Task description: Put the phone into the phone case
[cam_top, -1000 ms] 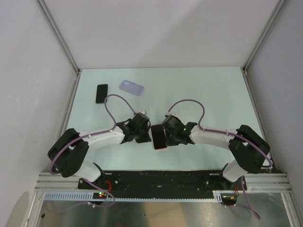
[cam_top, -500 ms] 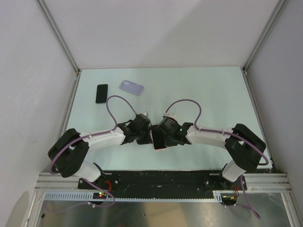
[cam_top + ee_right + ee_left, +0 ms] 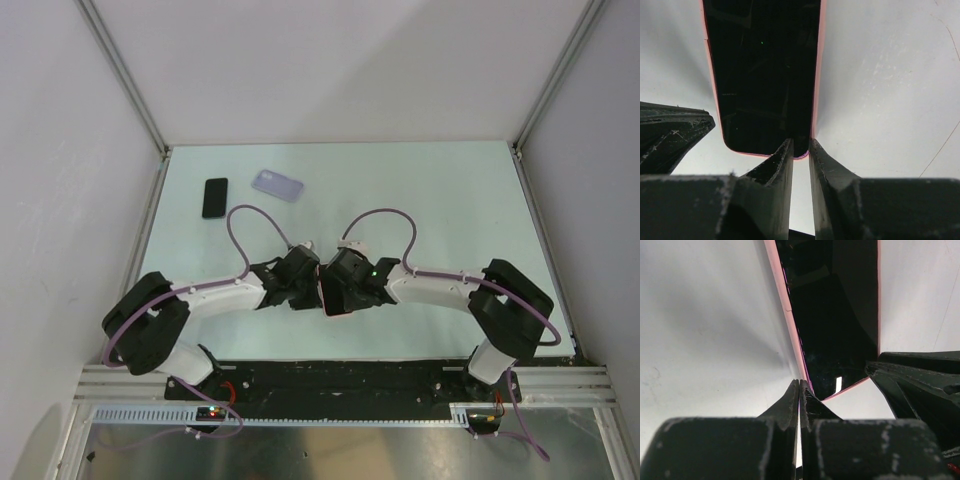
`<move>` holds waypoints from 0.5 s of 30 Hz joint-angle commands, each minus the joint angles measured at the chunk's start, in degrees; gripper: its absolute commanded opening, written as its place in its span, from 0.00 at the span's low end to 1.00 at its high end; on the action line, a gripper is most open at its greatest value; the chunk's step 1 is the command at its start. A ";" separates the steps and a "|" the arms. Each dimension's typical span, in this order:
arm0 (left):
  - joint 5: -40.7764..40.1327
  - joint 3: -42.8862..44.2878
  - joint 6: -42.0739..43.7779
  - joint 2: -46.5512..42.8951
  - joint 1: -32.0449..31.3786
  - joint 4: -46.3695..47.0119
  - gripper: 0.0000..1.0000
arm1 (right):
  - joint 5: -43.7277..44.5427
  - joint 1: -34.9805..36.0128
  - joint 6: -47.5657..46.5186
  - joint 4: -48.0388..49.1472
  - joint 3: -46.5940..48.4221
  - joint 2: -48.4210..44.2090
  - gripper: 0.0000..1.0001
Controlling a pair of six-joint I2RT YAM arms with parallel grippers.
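Observation:
A phone [image 3: 332,293] with a black screen [image 3: 762,75] lies flat on the table near the front middle, and a pink phone case rim [image 3: 818,75] runs round its edge. My left gripper [image 3: 318,284] is on its left side. Its jaws are shut [image 3: 799,386] and their tips rest against the pink rim [image 3: 785,295]; I cannot tell whether they pinch it. My right gripper [image 3: 341,290] is on the phone's right side. Its jaws [image 3: 800,144] stand slightly apart, one finger over the screen and the other outside the rim.
A second black phone [image 3: 214,197] lies at the back left of the pale green table [image 3: 450,200]. A translucent lavender case [image 3: 277,184] lies just right of it. White walls and metal posts enclose the table on three sides.
The left gripper has shifted a little beside the phone. The right jaws, pressed together a moment ago, have parted slightly. The phone has hardly moved.

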 commanded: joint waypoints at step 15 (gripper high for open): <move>-3.82 0.01 -1.73 -0.77 -3.17 0.84 0.11 | 1.49 -0.06 -1.21 -0.06 0.33 -2.48 0.32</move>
